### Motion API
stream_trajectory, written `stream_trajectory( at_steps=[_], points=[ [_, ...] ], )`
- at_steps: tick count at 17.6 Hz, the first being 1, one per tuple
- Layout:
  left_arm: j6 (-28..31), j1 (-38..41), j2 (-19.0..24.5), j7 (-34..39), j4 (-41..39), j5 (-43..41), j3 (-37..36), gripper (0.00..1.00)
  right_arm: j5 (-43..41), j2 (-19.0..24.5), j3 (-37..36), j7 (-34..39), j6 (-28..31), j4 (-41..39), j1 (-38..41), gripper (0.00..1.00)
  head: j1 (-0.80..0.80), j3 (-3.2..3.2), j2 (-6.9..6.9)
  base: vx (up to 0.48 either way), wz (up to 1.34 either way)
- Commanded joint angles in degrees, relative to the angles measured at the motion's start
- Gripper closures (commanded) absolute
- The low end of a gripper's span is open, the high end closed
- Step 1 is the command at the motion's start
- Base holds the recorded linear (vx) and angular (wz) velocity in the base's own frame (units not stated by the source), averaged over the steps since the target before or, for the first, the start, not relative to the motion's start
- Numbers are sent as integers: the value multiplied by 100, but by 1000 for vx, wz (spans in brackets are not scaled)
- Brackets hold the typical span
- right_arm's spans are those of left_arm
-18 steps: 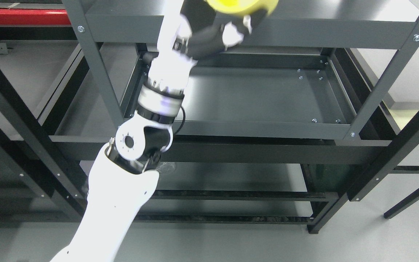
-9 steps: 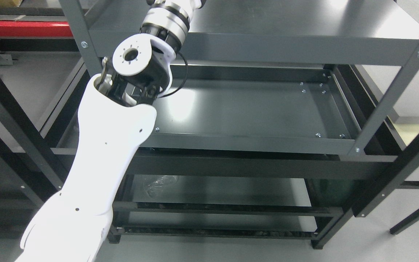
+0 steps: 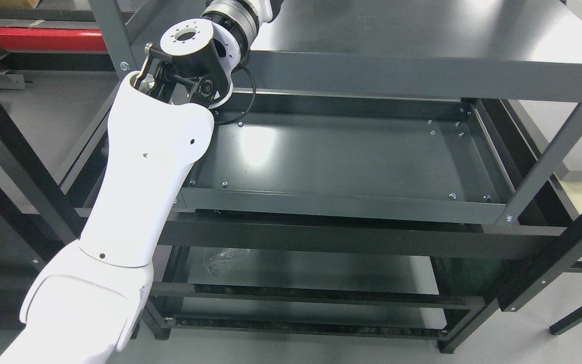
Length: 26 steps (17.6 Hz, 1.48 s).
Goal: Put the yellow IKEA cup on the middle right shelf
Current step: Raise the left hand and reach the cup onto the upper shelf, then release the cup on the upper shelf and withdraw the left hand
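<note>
Grey metal shelving [image 3: 372, 76] fills the view, its middle shelf [image 3: 341, 156] bare. The white left arm [image 3: 139, 167] has reached further in since a second ago, and the camera has shifted too. Its hand and the yellow cup are now above the frame; grip cannot be told, so placement looks pending.
</note>
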State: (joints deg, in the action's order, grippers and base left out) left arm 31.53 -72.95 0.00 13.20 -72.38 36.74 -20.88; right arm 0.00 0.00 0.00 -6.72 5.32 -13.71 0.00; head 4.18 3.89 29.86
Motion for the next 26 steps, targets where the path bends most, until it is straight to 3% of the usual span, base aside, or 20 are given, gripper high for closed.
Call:
stream_trajectory(
  at_steps=[1, 3, 6, 13, 26],
  points=[
    [178, -97, 100, -282, 664, 914, -74, 79, -141, -100, 97, 4, 5, 0, 79, 1, 0, 0, 0, 0, 0],
    [178, -105, 100, -475, 664, 914, -180, 72, -141, -100, 97, 4, 5, 0, 79, 1, 0, 0, 0, -11, 0],
    [248, -105, 100, -669, 664, 844, -277, 45, -141, -100, 97, 4, 5, 0, 79, 1, 0, 0, 0, 0, 0],
    [301, -176, 100, -669, 480, 545, -294, 2, -141, -100, 97, 4, 5, 0, 79, 1, 0, 0, 0, 0, 0],
    [-94, -255, 100, -678, -689, 220, 188, 1, -141, -100, 97, 4, 5, 0, 79, 1, 0, 0, 0, 0, 0]
  ],
)
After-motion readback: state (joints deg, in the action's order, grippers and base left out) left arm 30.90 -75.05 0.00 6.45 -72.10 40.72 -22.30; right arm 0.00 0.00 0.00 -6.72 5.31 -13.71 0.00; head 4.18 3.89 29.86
